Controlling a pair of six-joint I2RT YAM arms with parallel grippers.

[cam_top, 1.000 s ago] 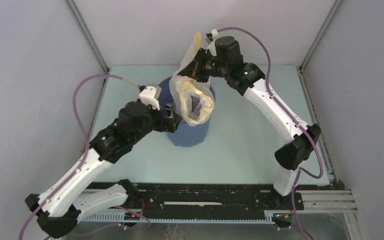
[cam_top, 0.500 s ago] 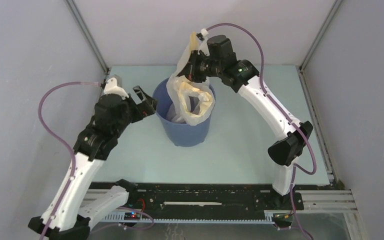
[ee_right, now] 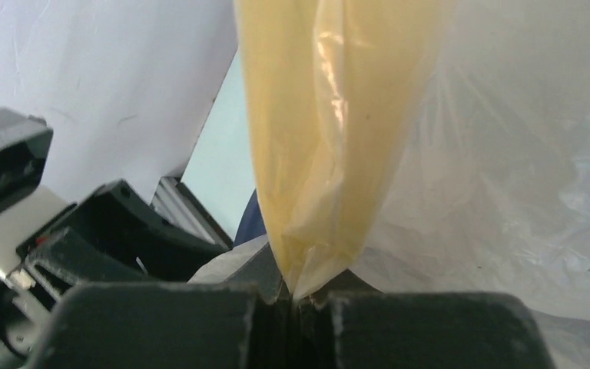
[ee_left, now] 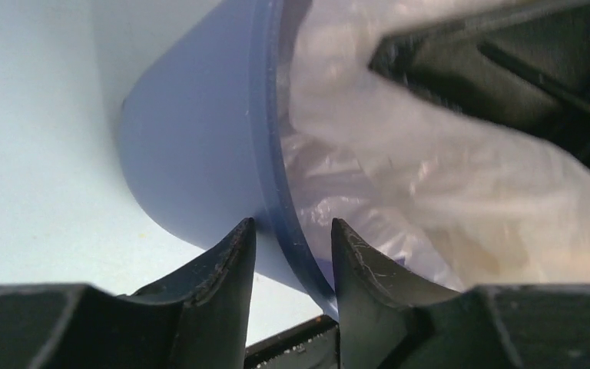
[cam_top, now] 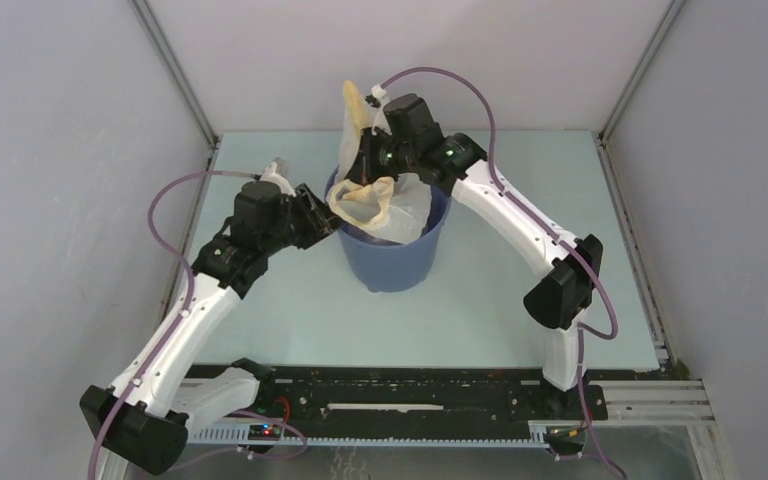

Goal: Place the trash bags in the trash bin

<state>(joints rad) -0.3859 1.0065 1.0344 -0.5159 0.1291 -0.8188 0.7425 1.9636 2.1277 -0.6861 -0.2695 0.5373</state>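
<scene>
The blue trash bin [cam_top: 390, 265] stands mid-table. The white trash bag [cam_top: 400, 205] with its pale yellow band hangs partly inside the bin, and one end sticks up above my right gripper. My right gripper [cam_top: 365, 165] is over the bin's far rim, shut on the yellow band [ee_right: 330, 115]; its jaws [ee_right: 296, 296] pinch the plastic. My left gripper [cam_top: 328, 218] is at the bin's left rim. In the left wrist view its fingers [ee_left: 290, 227] straddle the bin wall [ee_left: 192, 154], one outside and one inside, partly open. The bag [ee_left: 430, 177] fills the bin behind them.
White enclosure walls stand at the left, back and right of the pale green table [cam_top: 520, 260]. The black rail with the arm bases [cam_top: 410, 400] runs along the near edge. Purple cables loop above both arms.
My left gripper swung out left from the bin's side, then came back and straddled the left rim. My right gripper moved left with the bag. The bin shifted slightly right.
</scene>
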